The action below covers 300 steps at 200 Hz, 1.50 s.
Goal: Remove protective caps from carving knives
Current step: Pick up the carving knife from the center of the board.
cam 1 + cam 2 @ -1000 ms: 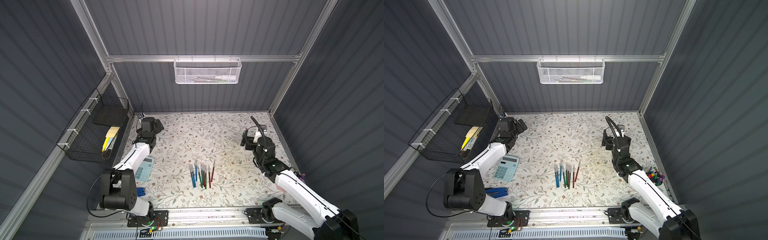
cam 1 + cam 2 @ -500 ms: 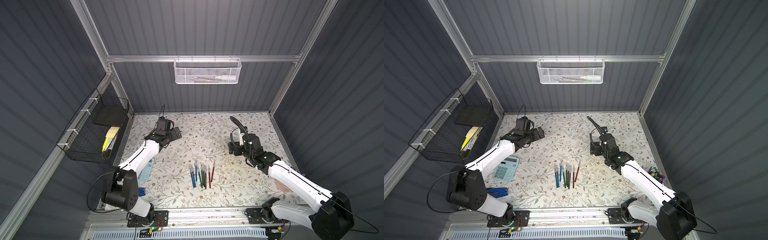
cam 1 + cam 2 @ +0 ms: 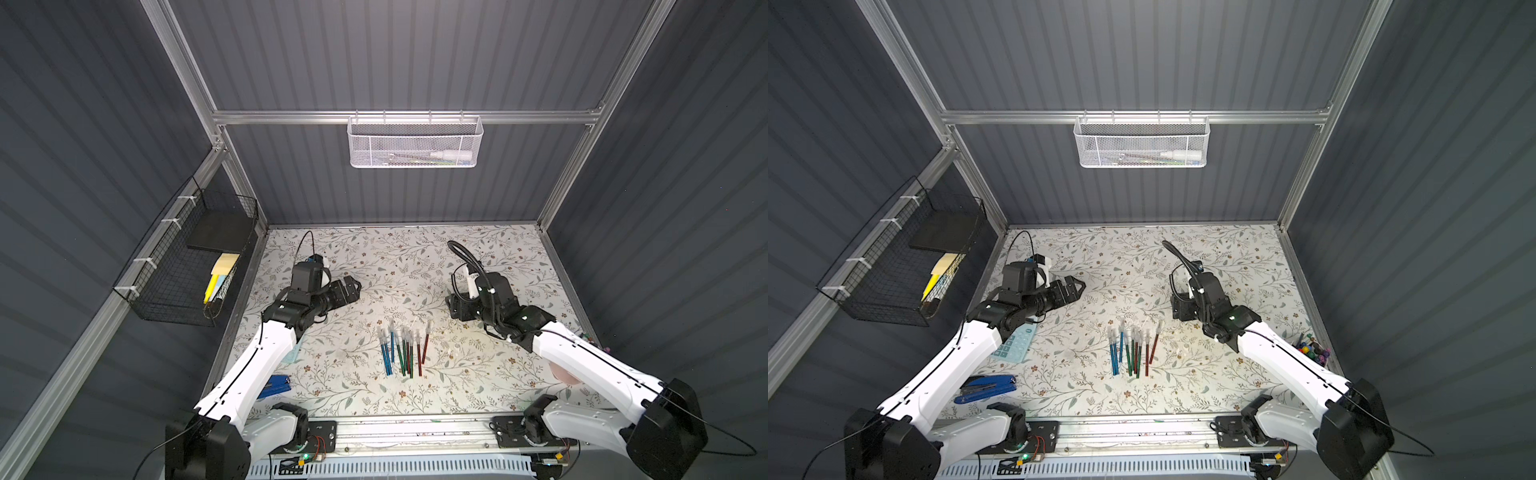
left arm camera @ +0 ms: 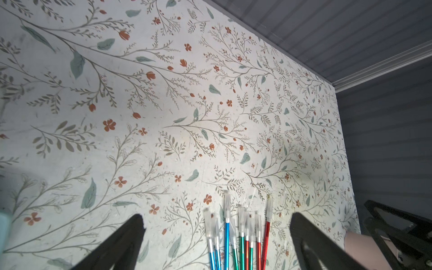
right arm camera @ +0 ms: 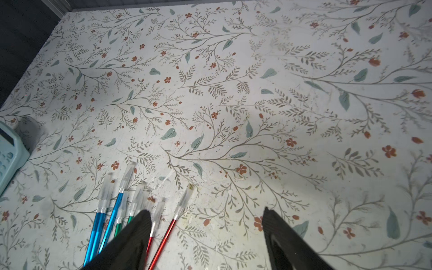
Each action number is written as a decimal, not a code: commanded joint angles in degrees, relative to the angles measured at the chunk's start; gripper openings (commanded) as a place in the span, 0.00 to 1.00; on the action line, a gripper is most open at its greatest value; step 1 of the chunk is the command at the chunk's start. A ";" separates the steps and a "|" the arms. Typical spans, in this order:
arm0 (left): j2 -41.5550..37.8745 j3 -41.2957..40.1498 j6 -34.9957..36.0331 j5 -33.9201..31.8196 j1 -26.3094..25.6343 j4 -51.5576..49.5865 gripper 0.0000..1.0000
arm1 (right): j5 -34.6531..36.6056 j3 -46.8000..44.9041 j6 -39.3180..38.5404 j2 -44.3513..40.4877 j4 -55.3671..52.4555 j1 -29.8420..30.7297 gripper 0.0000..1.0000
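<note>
Nine thin, pencil-like carving knives (image 3: 405, 355) with shiny blue, green and red metallic handles are laid side by side in a loose fan at the middle of the floral-patterned worktop (image 3: 374, 257). Small whitish, clear plastic protective caps (image 4: 226, 208) are seen on the tips, all pointed toward the back wall. This layout is judged to leave every capped end open to both arms. No cap appears to be pulled off yet.

The left fingers (image 4: 131, 236) are spread wide and empty, held well to the left of the knives and aimed at them. The right fingers (image 5: 136, 233) are also parted, with nothing between them. They are held near the capped ends on the right and are apart from them in both top views. Nothing is seen standing between either pair and the knives.

A pale teal calculator (image 3: 1013, 347) and a blue stapler (image 3: 986, 388) are lying at the left side of the worktop, and a cup of coloured markers (image 3: 1312, 351) is set at the right edge. A black wire basket (image 3: 166, 286) and a white mesh basket (image 3: 415, 145) are hung on the walls.
</note>
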 commanded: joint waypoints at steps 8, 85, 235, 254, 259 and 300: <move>-3.83 -3.90 -3.07 2.64 -1.03 -4.26 0.99 | -2.63 0.02 4.65 -1.39 -3.01 0.12 0.62; -1.23 -6.24 -8.48 -3.94 -15.93 -15.46 0.98 | -2.36 -1.81 6.49 -0.29 -2.81 0.86 0.49; 17.85 -4.19 -14.53 -11.81 -23.66 -11.14 0.88 | -0.25 -2.51 6.68 -1.35 -2.49 1.06 0.40; 18.46 -3.85 -14.95 -12.93 -23.64 -10.55 0.85 | 0.03 -2.59 6.69 -1.10 -2.40 1.05 0.40; 18.58 -3.69 -15.02 -13.15 -23.65 -10.43 0.82 | 0.07 -2.67 6.69 -1.00 -2.23 1.01 0.40; 20.46 -2.91 -14.69 -12.15 -23.75 -8.95 0.67 | -0.13 -3.30 6.84 -0.28 -1.49 1.03 0.40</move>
